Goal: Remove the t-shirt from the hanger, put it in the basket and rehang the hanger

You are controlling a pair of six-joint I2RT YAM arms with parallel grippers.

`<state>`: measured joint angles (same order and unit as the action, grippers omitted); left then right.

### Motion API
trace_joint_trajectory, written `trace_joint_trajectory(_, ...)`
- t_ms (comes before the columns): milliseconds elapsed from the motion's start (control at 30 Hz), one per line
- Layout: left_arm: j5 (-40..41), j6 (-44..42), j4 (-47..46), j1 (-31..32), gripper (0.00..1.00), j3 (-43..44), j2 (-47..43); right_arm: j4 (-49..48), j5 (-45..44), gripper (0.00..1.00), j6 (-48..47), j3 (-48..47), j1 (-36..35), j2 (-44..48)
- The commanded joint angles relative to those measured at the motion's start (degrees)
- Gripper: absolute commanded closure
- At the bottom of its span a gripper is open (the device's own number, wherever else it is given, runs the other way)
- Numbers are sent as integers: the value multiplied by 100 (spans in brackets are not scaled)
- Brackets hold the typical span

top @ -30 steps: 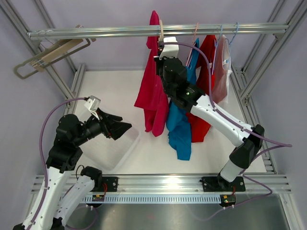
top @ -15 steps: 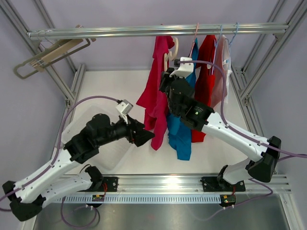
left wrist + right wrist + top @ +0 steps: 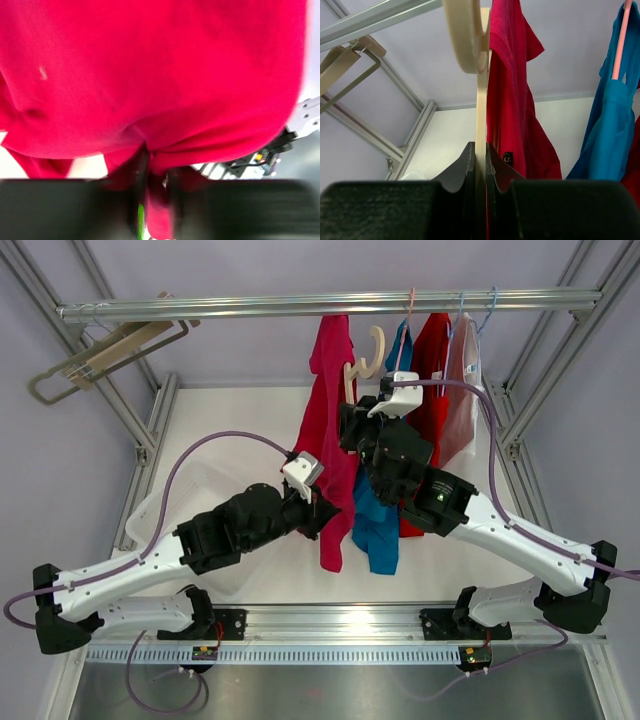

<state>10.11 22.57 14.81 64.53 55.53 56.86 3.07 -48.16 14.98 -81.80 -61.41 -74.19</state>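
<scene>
The crimson t-shirt [image 3: 328, 430] hangs in a long fold under the metal rail [image 3: 250, 308], beside a blue shirt [image 3: 375, 530]. Its top is draped over the cream hanger [image 3: 362, 358], whose hook sits just below the rail. The right gripper [image 3: 480, 150] has its fingers clamped on the hanger's flat stem. The left gripper [image 3: 152, 177] pinches the t-shirt's lower fabric tightly.
</scene>
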Motion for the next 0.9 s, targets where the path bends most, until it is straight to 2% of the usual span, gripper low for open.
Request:
trace_joint_trajectory(0, 799, -279, -514, 261, 99, 362, -52, -738, -45, 100, -65, -257, -178, 563)
trace_joint_trajectory(100, 791, -384, -470, 603, 100, 179, -394, -720, 52, 100, -555, -520, -170, 687)
trace_joint_trajectory(233, 686, -26, -14, 911, 100, -199, -957, -921, 123, 100, -1408, -1153, -170, 731)
trace_joint_trajectory(300, 484, 133, 170, 1069, 100, -323, -1080, -1106, 175, 100, -2013, -1688, -161, 609)
trace_joint_trajectory(467, 413, 424, 373, 1421, 100, -657, -897, -898, 351, 100, -2544, -3154, -135, 117)
trace_joint_trajectory(600, 457, 635, 382, 1448, 100, -1017, -685, -221, 667, 100, -2396, -3790, -91, 80)
trace_joint_trajectory(733, 755, 513, 531, 1448, 100, -975, -545, 701, 1140, 100, -1825, -3791, -82, 492)
trace_joint_trajectory(767, 1173, 442, 706, 1448, 100, -843, -536, 1139, 1325, 100, -1580, -3565, -73, 859)
trace_joint_trajectory(800, 1386, 346, 760, 1448, 100, -494, -544, 1265, 1727, 100, -1073, -3319, -82, 1089)
trace_joint_trajectory(867, 1922, -75, 760, 1431, 100, -53, -571, 1433, 2064, 100, -691, -2414, -82, 1860)
